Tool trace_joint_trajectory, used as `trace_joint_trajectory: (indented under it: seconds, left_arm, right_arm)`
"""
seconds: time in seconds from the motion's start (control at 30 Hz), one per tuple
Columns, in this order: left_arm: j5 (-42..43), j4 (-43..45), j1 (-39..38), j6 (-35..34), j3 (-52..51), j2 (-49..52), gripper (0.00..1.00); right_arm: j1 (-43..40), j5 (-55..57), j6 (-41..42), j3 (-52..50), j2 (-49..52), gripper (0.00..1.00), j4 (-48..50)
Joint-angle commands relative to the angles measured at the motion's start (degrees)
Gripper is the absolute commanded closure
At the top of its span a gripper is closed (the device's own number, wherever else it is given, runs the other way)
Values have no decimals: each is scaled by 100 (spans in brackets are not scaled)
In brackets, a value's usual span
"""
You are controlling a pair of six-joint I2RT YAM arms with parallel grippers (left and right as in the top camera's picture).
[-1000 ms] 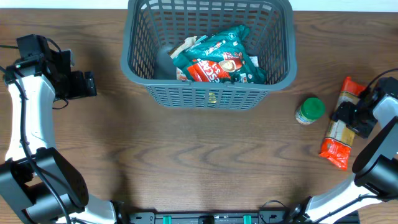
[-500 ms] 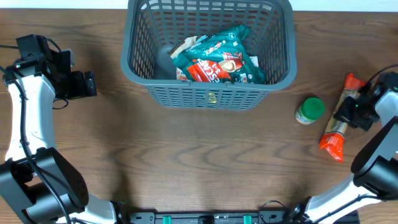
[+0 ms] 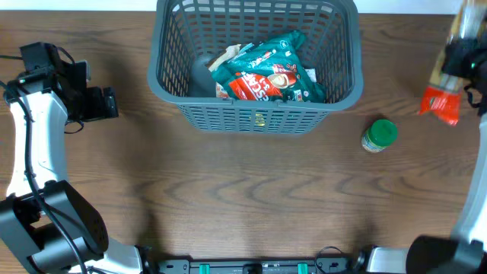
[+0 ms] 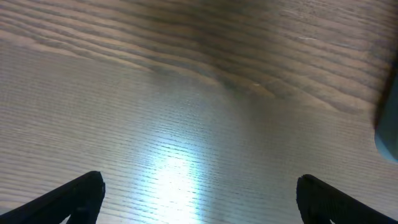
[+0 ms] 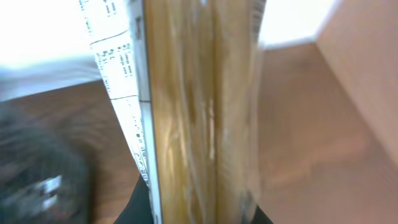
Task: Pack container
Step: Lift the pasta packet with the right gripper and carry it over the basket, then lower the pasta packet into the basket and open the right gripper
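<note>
The container (image 3: 255, 114), a grey slotted basket, stands at the back middle of the table with teal and red snack packets (image 3: 266, 72) inside. My right gripper (image 3: 459, 55) is up at the far right, shut on a long packet of pasta with an orange end (image 3: 440, 103), lifted off the table. In the right wrist view the pasta packet (image 5: 199, 112) fills the middle, gripped between the dark fingers (image 5: 142, 205). My left gripper (image 3: 112, 103) is at the left of the container, open above bare wood, with nothing between its fingers (image 4: 74, 196).
A small jar with a green lid (image 3: 379, 135) stands on the table right of the container's front corner. A grey blur (image 4: 388, 124) at the right edge of the left wrist view is probably the container.
My right gripper shut on the pasta packet, lifted it off the table and carried it toward the back right. The left arm has not moved.
</note>
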Motion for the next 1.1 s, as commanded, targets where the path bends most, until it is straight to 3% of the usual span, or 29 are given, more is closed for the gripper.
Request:
trace_joint_trajectory:
  seconds: [0.0, 0.37, 0.63, 1.07]
  left_arm:
    - [59, -28, -9, 35, 26, 20, 1]
    - [59, -33, -9, 33, 26, 20, 1]
    - [59, -46, -9, 31, 26, 20, 1]
    - [61, -96, -9, 31, 26, 20, 1]
  right_arm:
    - [608, -1779, -2098, 280, -13, 99, -186]
    - [2793, -1797, -3294, 1252, 186, 99, 396]
    - [4107, -1794, -4170, 1401, 789, 99, 389]
    - [4566, -1217, -4170, 1401, 2107, 99, -234]
